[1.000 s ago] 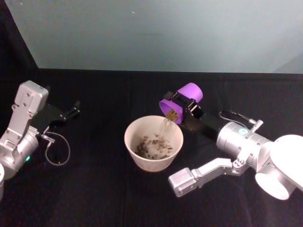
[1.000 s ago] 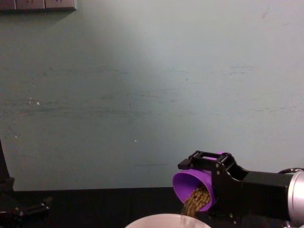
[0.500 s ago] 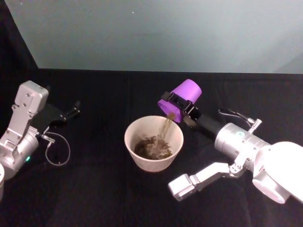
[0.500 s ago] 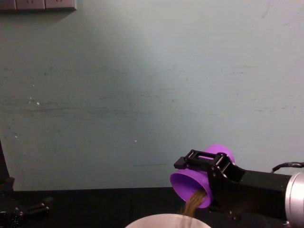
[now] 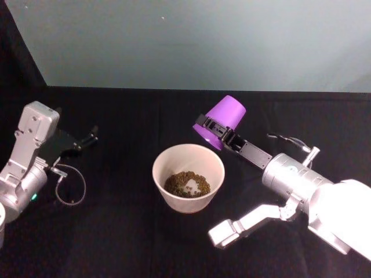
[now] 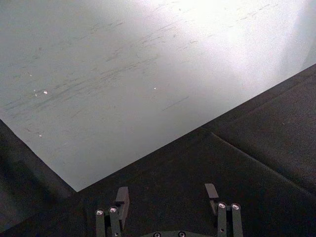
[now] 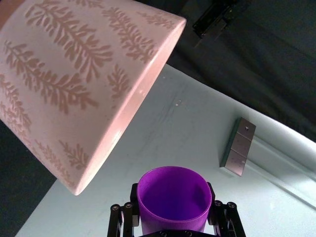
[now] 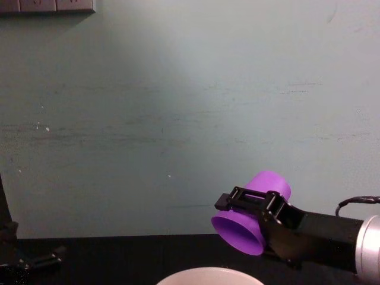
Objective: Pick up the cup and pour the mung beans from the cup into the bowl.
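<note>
The purple cup (image 5: 225, 116) hangs tipped well over, its mouth slanting down toward the bowl's back right rim, and no beans fall from it. My right gripper (image 5: 215, 128) is shut on the cup near its rim, its black fingers (image 8: 246, 198) on either side. In the right wrist view the cup (image 7: 172, 198) sits between the fingers (image 7: 121, 221). The pale bowl (image 5: 159, 174) stands at the table's middle with a heap of mung beans (image 5: 188, 183) inside. Its leaf-patterned outer wall (image 7: 84, 84) shows in the right wrist view. My left gripper (image 5: 88, 139) rests open at the far left, and its own view shows the gripper (image 6: 167, 195) holding nothing.
A black cloth covers the table (image 5: 116, 243), with a pale green wall (image 5: 191, 40) behind it. A thin cable loop (image 5: 69, 186) lies by the left arm. The right arm's elbow link (image 5: 243, 223) hangs low in front of the bowl's right side.
The stream of beans from the cup has stopped. The cup has tipped further, its base now higher, and the bean heap in the bowl has grown. The left arm is unchanged.
</note>
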Controlling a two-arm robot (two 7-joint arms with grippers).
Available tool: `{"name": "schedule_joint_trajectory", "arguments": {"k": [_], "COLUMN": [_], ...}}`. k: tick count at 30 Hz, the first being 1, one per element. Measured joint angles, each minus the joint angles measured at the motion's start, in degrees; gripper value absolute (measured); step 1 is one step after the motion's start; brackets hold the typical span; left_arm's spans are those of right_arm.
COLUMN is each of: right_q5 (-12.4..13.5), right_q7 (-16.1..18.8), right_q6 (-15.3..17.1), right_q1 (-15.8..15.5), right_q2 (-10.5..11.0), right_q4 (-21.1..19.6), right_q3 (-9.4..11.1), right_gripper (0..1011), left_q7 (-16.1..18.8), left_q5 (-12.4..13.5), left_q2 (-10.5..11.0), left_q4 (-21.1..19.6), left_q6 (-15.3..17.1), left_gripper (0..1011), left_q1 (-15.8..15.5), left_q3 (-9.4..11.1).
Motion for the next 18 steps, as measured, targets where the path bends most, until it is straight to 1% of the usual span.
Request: {"name": "schedule_joint_trajectory", "arguments": {"k": [4,6,7,8,11,12,14,15,16,17,18], "right_q5": [-0.34,0.23,0.63,1.78,3.69,5.2,7.18,9.62,11.38,15.07,17.01], "right_q7": [0.0,-0.05,-0.09,-0.18,-0.32,-0.4,-0.47,-0.48,-0.46,-0.28,-0.08], "right_q6": [0.33,0.28,0.22,0.04,-0.24,-0.59,-1.07,-1.66,-1.99,-2.63,-2.94], "right_q1": [0.14,0.16,0.13,-0.05,-0.43,-0.71,-1.07,-1.53,-1.84,-2.53,-2.82], "right_q2": [0.12,0.12,0.12,0.07,-0.07,-0.21,-0.41,-0.69,-0.92,-1.56,-1.88], "right_q4": [0.03,0.03,0.02,-0.01,0.0,0.04,0.16,0.28,0.39,0.8,1.0], "right_q3": [-0.32,-0.26,-0.14,0.3,1.15,1.85,2.76,3.84,4.6,6.3,7.11], "right_gripper": [746,746,746,746,746,746,746,746,746,746,746], "left_q7": [0.0,0.0,0.0,0.0,0.0,0.0,0.0,0.0,0.0,0.0,0.0], "left_q5": [0.0,0.0,0.0,0.0,0.0,0.0,0.0,0.0,0.0,0.0,0.0], "left_q2": [0.0,0.0,0.0,0.0,0.0,0.0,0.0,0.0,0.0,0.0,0.0], "left_q4": [0.0,0.0,0.0,0.0,0.0,0.0,0.0,0.0,0.0,0.0,0.0], "left_q6": [0.0,-0.01,-0.01,0.0,0.0,0.0,0.0,0.0,0.0,-0.01,0.0], "left_gripper": [1000,1000,1000,1000,1000,1000,1000,1000,1000,1000,1000], "left_q1": [0.0,0.0,0.0,0.0,0.0,0.0,0.0,0.0,0.0,0.0,0.0], "left_q3": [0.0,0.0,0.0,0.0,0.0,0.0,0.0,0.0,0.0,0.0,0.0]}}
